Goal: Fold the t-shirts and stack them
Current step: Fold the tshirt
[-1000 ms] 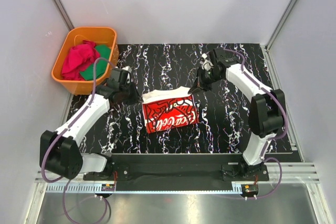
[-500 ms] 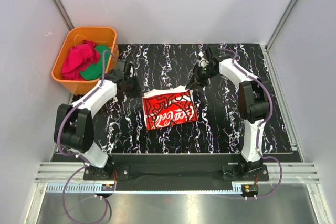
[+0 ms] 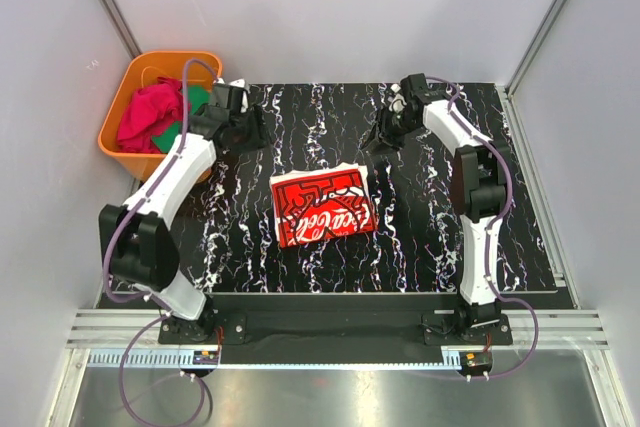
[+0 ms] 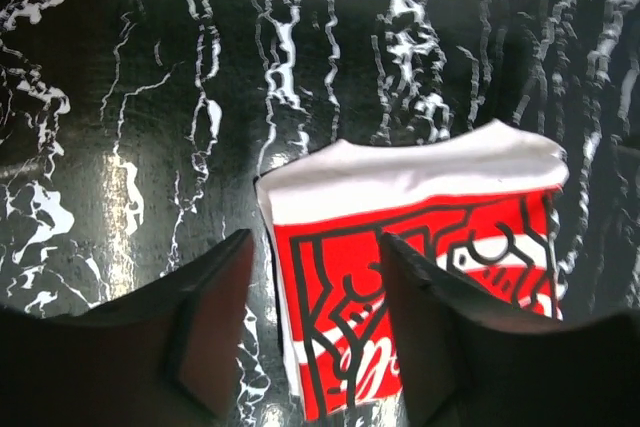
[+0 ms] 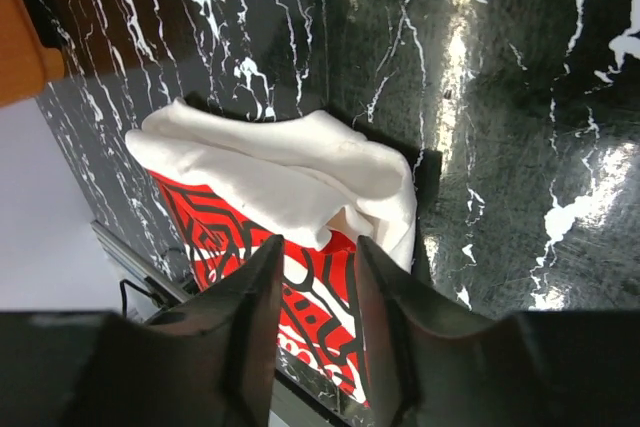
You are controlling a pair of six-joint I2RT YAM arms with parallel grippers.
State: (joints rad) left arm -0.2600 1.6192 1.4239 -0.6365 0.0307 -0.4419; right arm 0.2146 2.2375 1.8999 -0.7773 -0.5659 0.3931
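Top view, tee: the folded tee (image 3: 323,207) lies flat on the black marbled table (image 3: 420,237), touched by neither gripper.
Left gripper: the left gripper (image 4: 315,247) is held clear of the tee's far-left corner, fingers well apart and nothing between them.
Right gripper: the right gripper (image 5: 320,244) is held clear of the tee's far-right corner, with a narrower gap than the left and likewise nothing in it.
Tee look: a rough rectangle with its red face up, carrying white Coca-Cola script and black line drawing. A band of white cloth shows along the far edge, rumpled at the far-right corner. Whether that white is a second garment cannot be told.
Change: a second ago both grippers sat at the tee's far corners, where the white edge stood higher. Both have since backed off to the far side, the left one toward the tub, and the tee lies flatter.
Tub: the orange tub (image 3: 150,57) stands far-left of the tee, on the table's corner, holding pink and green cloth.
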